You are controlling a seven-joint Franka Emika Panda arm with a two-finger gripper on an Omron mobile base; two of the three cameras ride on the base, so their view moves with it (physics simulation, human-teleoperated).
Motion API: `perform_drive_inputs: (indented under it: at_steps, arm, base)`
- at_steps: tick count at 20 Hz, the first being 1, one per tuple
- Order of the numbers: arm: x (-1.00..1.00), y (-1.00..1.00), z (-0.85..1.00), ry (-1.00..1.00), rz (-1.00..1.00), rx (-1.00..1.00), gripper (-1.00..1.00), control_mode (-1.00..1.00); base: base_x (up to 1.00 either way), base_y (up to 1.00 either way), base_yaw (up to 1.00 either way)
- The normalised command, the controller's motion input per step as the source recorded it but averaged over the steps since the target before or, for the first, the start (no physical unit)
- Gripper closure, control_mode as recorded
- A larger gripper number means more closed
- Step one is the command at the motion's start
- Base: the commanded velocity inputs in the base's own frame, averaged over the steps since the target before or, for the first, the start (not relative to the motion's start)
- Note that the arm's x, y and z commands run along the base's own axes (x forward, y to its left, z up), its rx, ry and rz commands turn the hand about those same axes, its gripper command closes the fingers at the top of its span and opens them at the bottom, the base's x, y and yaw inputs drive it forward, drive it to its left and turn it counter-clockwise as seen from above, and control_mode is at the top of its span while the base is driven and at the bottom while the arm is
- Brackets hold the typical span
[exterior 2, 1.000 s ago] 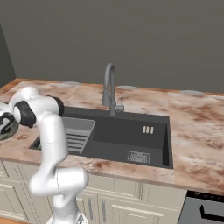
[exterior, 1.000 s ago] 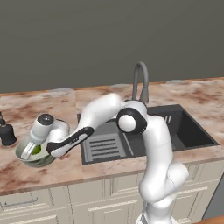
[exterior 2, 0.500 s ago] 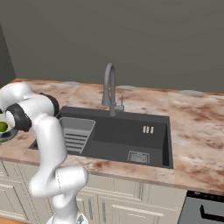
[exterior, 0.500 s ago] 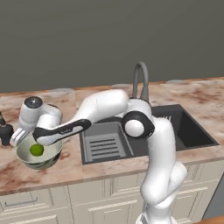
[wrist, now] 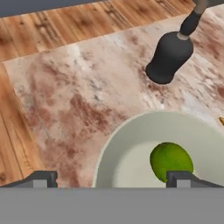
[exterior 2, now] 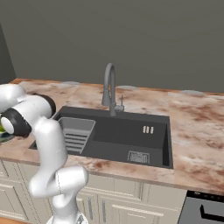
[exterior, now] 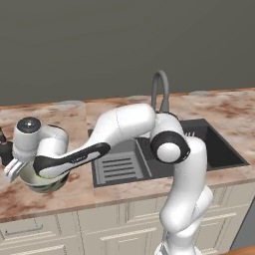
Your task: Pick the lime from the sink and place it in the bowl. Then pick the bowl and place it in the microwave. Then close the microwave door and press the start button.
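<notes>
The lime [wrist: 171, 161] lies inside the bowl [wrist: 127, 151], on the counter [wrist: 78, 100] left of the sink [exterior: 149, 159]. The gripper [wrist: 111, 178] hangs open above it, holding nothing. The bowl looks stiff, glossy and slippery; its rim seems the best hold.

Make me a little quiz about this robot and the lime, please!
1. True or false: the lime lies inside the bowl.
2. On which side of the sink does the bowl stand in the left base view? A) left B) right C) inside it
3. Fill in: the end effector above the bowl has its fingers ____.

Key: 1 true. 2 A. 3 open, with nothing between them.
</notes>
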Motion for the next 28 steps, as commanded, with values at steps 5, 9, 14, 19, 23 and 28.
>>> perform_drive_inputs:
  at_steps: [5,9,14,19,23,28]
  arm:
    - [-0.57,-0.20,-0.10,0.00,0.00,0.00,-1.00,-1.00]
    - [0.07,-0.17,-0.07,0.00,0.00,-0.04,-1.00,-1.00]
    - [0.21,-0.23,-0.16,0.00,0.00,-0.06,-1.00,-1.00]
    - [0.06,-0.05,-0.37,0.00,0.00,-0.02,-1.00,-1.00]
    - [0.00,-0.02,-0.38,0.00,0.00,-0.01,-1.00,-1.00]
    - [0.08,-0.04,-0.25,0.00,0.00,-0.03,-1.00,-1.00]
  base:
    - [0.00,0.00,0.00]
    - [0.00,0.00,0.00]
    - [0.00,0.00,0.00]
    - [0.00,0.00,0.00]
    - [0.00,0.00,0.00]
    - [0.00,0.00,0.00]
